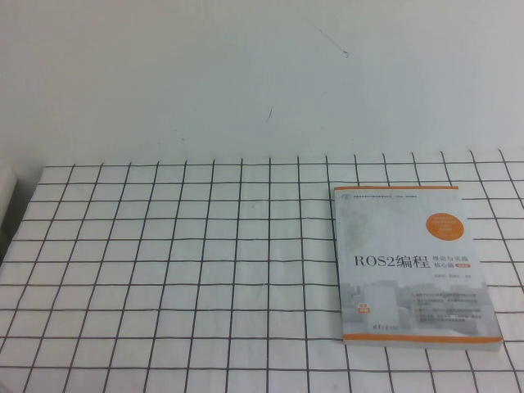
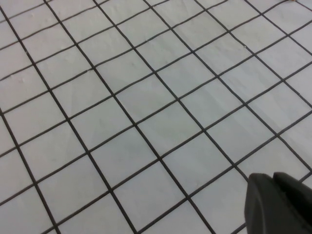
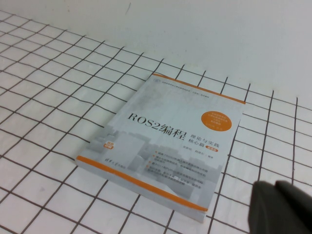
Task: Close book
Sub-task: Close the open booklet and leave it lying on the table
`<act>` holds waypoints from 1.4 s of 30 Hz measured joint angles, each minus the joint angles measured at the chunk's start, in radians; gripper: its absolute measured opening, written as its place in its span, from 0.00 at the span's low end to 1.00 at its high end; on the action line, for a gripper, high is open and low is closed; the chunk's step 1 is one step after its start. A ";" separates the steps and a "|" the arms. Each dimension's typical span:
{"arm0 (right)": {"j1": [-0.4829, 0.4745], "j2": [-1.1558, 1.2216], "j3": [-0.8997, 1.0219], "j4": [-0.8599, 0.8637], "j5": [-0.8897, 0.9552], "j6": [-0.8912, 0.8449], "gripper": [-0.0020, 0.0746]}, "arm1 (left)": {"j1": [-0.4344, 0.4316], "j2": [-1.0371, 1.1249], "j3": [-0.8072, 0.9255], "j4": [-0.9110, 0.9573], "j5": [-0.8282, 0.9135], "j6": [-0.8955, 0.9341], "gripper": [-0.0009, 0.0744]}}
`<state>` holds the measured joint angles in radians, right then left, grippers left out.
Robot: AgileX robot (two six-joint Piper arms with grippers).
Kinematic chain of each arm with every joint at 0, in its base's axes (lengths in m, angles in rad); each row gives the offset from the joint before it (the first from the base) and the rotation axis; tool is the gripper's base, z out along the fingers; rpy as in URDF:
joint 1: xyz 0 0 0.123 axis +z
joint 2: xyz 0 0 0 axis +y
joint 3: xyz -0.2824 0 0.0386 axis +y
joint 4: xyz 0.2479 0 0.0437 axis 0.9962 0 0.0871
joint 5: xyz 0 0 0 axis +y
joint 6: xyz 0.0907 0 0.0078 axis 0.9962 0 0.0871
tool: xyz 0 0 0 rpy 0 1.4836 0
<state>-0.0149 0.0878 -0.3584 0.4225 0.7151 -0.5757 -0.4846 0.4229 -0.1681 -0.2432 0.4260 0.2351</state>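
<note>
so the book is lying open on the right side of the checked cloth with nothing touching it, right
No, the book is closed, front cover up; the high view shows it. It does lie on the right side of the checked cloth with nothing touching it. The left gripper hangs over bare cloth, the right gripper hangs near the book, apart from it.
</note>
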 joint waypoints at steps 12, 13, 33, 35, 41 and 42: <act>0.000 0.000 0.000 0.002 0.000 0.000 0.02 | 0.027 -0.027 0.000 0.027 -0.004 0.000 0.01; 0.000 0.000 0.000 0.002 0.000 0.000 0.02 | 0.031 -0.027 0.000 0.030 -0.004 0.000 0.01; 0.000 0.000 0.000 0.002 0.000 0.000 0.02 | 0.440 -0.281 0.000 0.081 -0.002 0.000 0.01; 0.000 0.000 0.000 0.002 0.000 0.000 0.02 | 0.458 -0.292 0.000 0.066 -0.001 0.000 0.01; 0.000 0.000 0.000 0.002 0.000 0.000 0.02 | 0.462 -0.293 0.005 0.060 0.001 0.000 0.01; 0.000 0.000 0.000 0.002 0.000 0.000 0.02 | 0.463 -0.293 0.007 0.059 0.001 0.000 0.01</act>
<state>-0.0149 0.0878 -0.3584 0.4242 0.7151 -0.5757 -0.0218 0.1302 -0.1616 -0.1839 0.4274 0.2351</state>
